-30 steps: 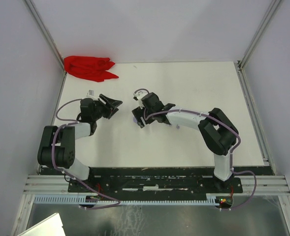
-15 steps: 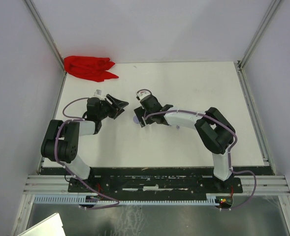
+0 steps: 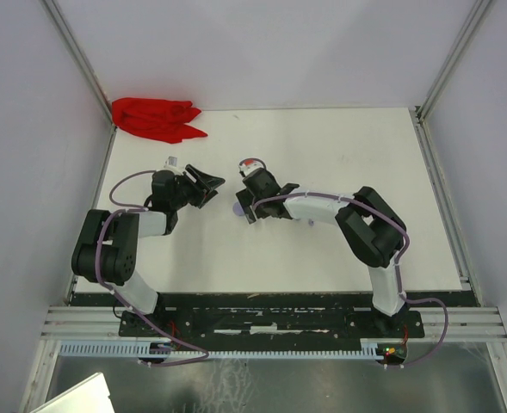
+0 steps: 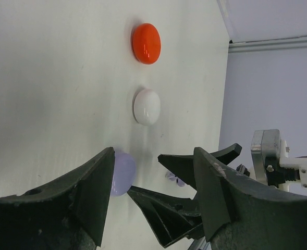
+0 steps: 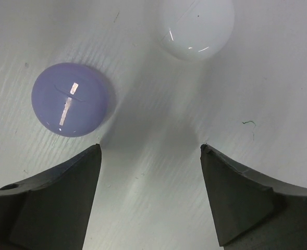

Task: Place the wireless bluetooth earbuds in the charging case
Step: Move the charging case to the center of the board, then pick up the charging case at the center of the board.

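Two robot arms meet over a white tabletop. Three closed round cases lie in a row: a red case, a white case and a purple case. The right jaws hang wide apart and empty just short of the purple and white ones, probably lining up a pick. The left jaws, also apart and empty, face them. A tiny lilac earbud lies near the purple case, beside the right jaws; another earbud shows right beside it

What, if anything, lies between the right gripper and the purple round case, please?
Nothing visible does. In the right wrist view the right gripper hangs open, and only table surface shows between it and the purple round case, which lies just ahead to one side. The white round case sits farther off.
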You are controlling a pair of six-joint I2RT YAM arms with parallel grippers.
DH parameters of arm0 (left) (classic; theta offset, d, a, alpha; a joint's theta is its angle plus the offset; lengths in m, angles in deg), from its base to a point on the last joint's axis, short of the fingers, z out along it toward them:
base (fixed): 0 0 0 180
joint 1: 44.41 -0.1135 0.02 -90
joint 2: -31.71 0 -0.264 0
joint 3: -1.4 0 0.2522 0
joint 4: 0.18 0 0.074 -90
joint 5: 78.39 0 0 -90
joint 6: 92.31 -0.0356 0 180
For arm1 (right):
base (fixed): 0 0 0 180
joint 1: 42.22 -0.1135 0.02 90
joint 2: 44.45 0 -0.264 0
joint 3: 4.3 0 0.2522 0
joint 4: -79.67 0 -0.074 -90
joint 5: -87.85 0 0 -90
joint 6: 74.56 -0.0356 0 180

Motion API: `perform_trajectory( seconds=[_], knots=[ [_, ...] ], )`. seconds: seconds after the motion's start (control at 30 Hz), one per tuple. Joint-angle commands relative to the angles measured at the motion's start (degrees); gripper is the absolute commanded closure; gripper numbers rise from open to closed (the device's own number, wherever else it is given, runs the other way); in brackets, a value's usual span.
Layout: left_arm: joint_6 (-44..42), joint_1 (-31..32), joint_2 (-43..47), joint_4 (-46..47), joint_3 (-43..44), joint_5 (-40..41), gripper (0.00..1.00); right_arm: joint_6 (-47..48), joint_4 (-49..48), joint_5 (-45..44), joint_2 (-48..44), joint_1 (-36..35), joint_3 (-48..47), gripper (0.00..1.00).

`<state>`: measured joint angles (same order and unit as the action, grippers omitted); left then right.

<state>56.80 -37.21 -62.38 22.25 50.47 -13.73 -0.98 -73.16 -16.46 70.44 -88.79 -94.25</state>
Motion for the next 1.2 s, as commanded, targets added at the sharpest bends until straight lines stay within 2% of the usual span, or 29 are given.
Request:
perform_trajectory(
  seconds=[0.0,0.87,1.17],
  knots=[
    [0.26,-0.09,0.95,3.21,0.82,0.87,0.32,0.25,-0.41,-1.34,1.80,-0.10,-2.85,0.15],
    [-0.45,-0.32,2.98,1.53,0.20,1.46,0.32,0.35,-0.27,-2.58,8.84,1.95,-12.23,0.14],
    [-0.81,-1.09,4.49,0.41,0.11,1.88,0.32,4.86,-5.58,-2.20,-0.15,2.36,-5.99,0.14]
  ],
)
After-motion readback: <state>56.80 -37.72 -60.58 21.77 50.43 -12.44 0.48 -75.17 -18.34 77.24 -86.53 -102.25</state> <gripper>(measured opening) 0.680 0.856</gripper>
